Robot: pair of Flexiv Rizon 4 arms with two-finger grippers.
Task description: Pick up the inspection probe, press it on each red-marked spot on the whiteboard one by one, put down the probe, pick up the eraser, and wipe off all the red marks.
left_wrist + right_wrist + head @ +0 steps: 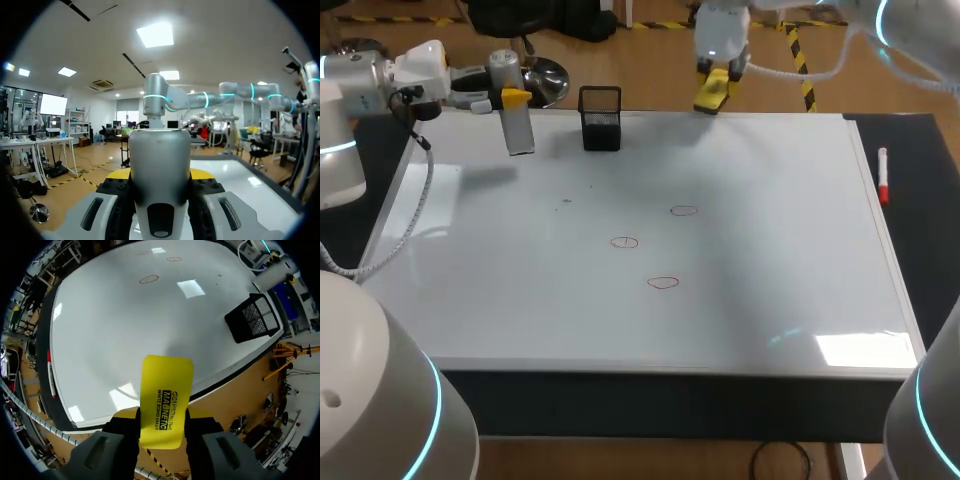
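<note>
left gripper [516, 98] clamps probe [520, 132], upper left | right gripper [717, 80] clamps eraser [709, 95], top centre | I'd lower probe squarely onto red marks [662, 283]

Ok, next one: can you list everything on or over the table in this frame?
whiteboard: one, white, covers most of the table
red marks: three, red circles, mid-board
mesh holder: one, black, near the board's far edge
marker: one, red and white, on the dark table right of the board
probe: one, grey, over the board's far left corner
eraser: one, yellow, at the board's far edge
left gripper: yellow-tipped, shut on the probe
right gripper: shut on the eraser
</note>
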